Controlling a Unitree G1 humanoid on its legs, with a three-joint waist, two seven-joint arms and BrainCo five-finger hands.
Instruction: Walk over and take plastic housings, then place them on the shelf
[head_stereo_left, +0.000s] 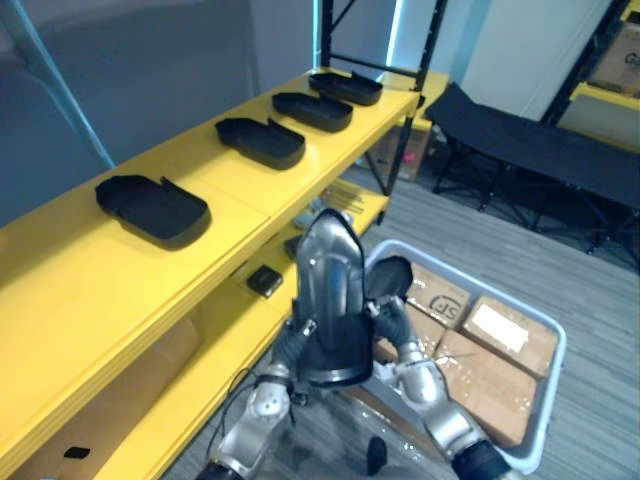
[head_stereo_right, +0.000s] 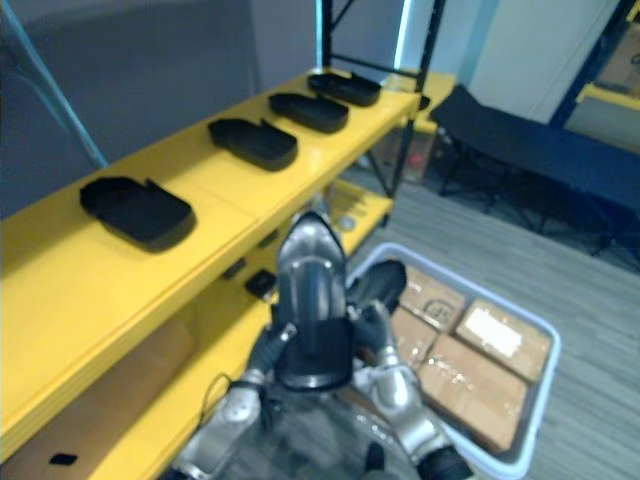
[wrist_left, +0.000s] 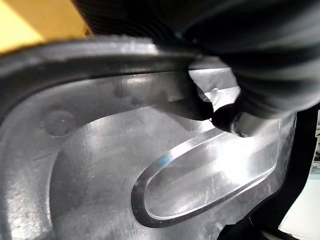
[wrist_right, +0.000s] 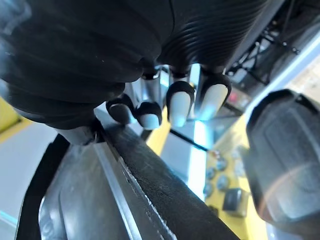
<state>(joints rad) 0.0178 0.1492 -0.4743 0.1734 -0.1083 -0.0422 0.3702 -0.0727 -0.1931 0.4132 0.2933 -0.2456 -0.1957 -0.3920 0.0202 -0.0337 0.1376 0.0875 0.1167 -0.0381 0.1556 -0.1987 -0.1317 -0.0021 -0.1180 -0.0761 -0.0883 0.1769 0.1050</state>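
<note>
Your right hand (wrist_right: 125, 55) has its fingers (wrist_right: 179, 102) curled over the rim of the housing (head_stereo_left: 330, 290), which stands on end in the lower middle of the head view. Your left hand (wrist_left: 260, 60) is against its other side, though I cannot tell how it grips. The shell looks light, stiff and glossy, likely slippery, so hold it by the raised rim on both sides. Across the upper left runs the yellow shelf (head_stereo_left: 230, 215), with four housings (head_stereo_left: 152, 208) lying on it. At lower right a bin (head_stereo_left: 556, 365) holds cardboard boxes (head_stereo_left: 490, 375); one bears a white label (head_stereo_left: 497, 325), too small to read.
</note>
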